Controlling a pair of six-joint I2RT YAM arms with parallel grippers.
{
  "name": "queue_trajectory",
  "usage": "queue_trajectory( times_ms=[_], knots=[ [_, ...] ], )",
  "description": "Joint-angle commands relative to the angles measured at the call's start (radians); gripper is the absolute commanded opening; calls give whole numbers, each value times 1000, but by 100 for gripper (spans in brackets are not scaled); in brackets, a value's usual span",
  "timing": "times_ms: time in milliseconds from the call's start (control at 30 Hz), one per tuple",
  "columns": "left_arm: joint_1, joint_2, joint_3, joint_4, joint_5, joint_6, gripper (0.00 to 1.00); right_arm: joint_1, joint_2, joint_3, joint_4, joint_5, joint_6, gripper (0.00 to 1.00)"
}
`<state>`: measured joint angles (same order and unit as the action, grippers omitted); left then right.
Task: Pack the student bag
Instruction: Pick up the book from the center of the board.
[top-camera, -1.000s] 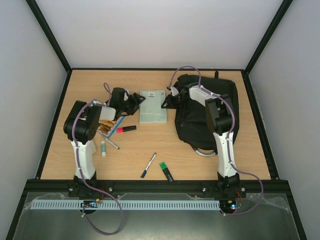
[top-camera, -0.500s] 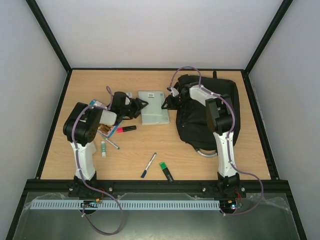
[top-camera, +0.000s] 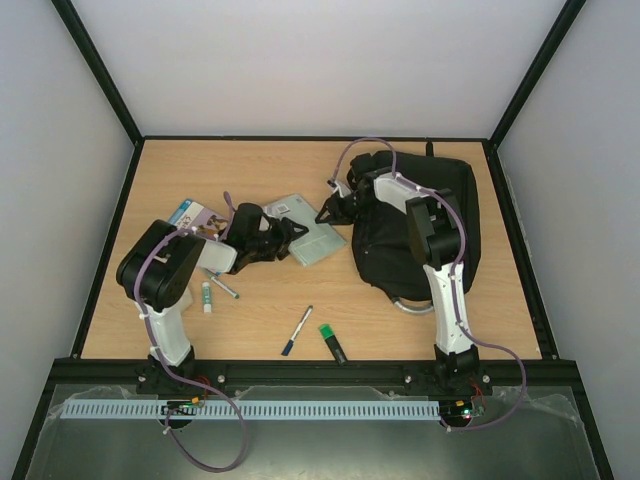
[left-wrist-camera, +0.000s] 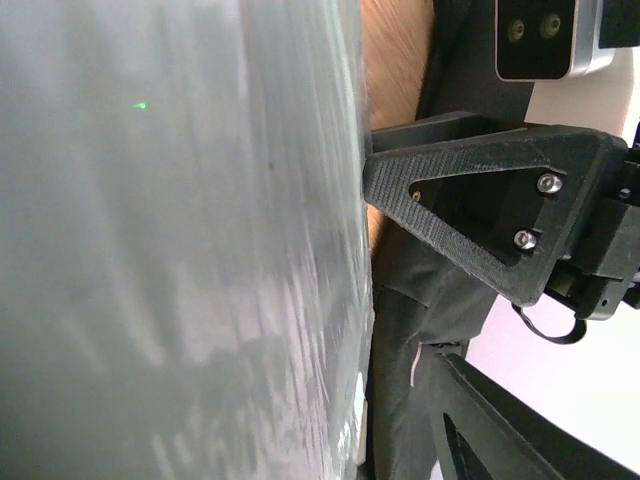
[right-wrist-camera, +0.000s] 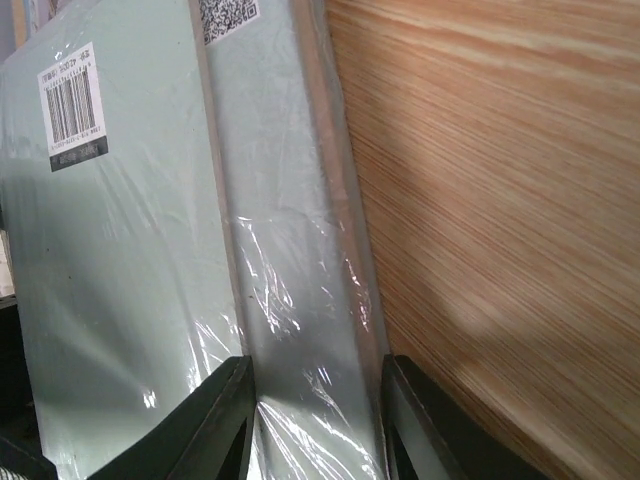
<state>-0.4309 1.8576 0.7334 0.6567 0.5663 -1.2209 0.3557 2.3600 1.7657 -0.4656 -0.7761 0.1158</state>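
Observation:
The student bag (top-camera: 440, 215), a large black backpack, lies at the right of the table with its silvery loop handle (top-camera: 405, 304) toward me. A pale green shrink-wrapped notebook pack (top-camera: 310, 238) is held tilted between both arms, just left of the bag. My left gripper (top-camera: 286, 236) is shut on its left edge. My right gripper (top-camera: 328, 211) is shut on its far right edge. In the right wrist view the two black fingers (right-wrist-camera: 225, 420) straddle the pack's edge (right-wrist-camera: 300, 300). In the left wrist view the pack (left-wrist-camera: 180, 250) fills the left side, with dark bag fabric (left-wrist-camera: 400, 340) behind it.
A printed card (top-camera: 195, 214) lies far left. A glue stick (top-camera: 206, 295) and a silver pen (top-camera: 223, 288) lie by the left arm. A blue pen (top-camera: 297, 330) and a green marker (top-camera: 333, 343) lie near the front edge. Black frame rails (top-camera: 110, 230) border the table.
The pack has swung from lying flat to tilted and has shifted left and toward me. My left gripper moved nearer and right onto its edge; my right gripper followed slightly.

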Motion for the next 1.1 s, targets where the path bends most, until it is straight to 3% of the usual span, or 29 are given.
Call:
queue_trajectory(
  times_ms=[0, 233, 633, 900, 1067],
  knots=[
    [-13, -38, 12, 49, -17, 2, 63, 62, 77, -46, -102, 12, -7, 36],
    [25, -129, -38, 28, -108, 32, 65, 63, 87, -48, -102, 13, -4, 36],
    [47, -183, -87, 92, -62, 2, 36, 63, 80, -49, -103, 17, -7, 37],
    [48, -292, -77, -49, -54, 82, 19, 60, -15, -32, -123, 64, -15, 41],
    [55, -369, -16, -189, -25, 178, 18, 24, -172, -40, -130, 135, -15, 49]
  ],
)
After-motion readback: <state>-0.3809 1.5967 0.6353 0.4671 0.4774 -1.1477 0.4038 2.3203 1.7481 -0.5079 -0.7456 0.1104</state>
